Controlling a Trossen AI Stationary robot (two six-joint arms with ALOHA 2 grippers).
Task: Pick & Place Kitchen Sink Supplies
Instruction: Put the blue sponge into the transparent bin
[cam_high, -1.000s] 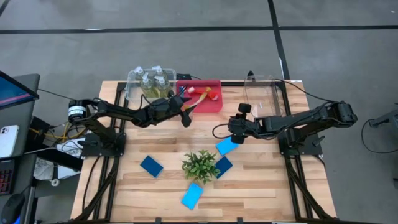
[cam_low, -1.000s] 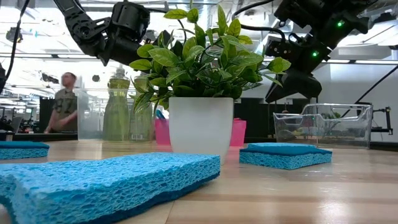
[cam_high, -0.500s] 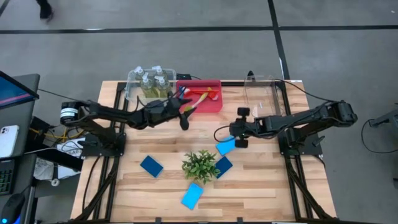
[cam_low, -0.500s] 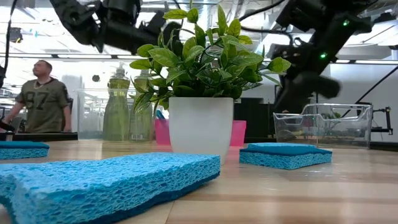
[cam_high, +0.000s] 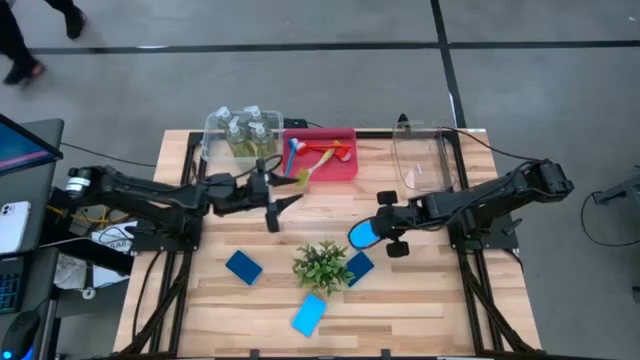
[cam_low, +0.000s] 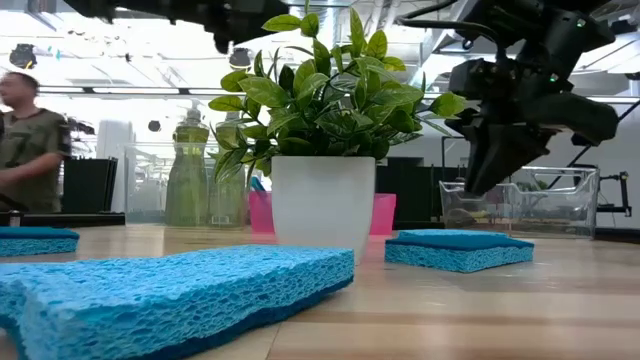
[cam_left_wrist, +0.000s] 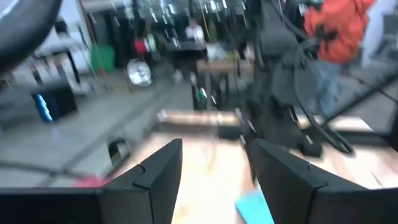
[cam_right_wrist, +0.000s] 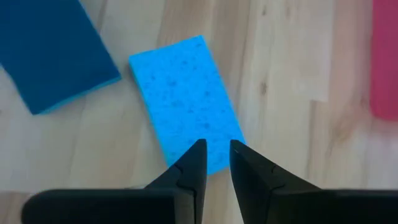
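now, sponge: the light-blue sponge (cam_right_wrist: 186, 99) is soft, light and flat; pinch across its short edges.
right gripper (cam_right_wrist: 214, 155): above it, jaws nearly together, holding nothing.
left gripper (cam_left_wrist: 214, 158): part open, empty.

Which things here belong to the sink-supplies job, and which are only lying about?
Job: bottles in the clear bin; brushes in the red bin; four sponges, light blue and dark blue; empty clear bin.

Only lying about: potted plant.
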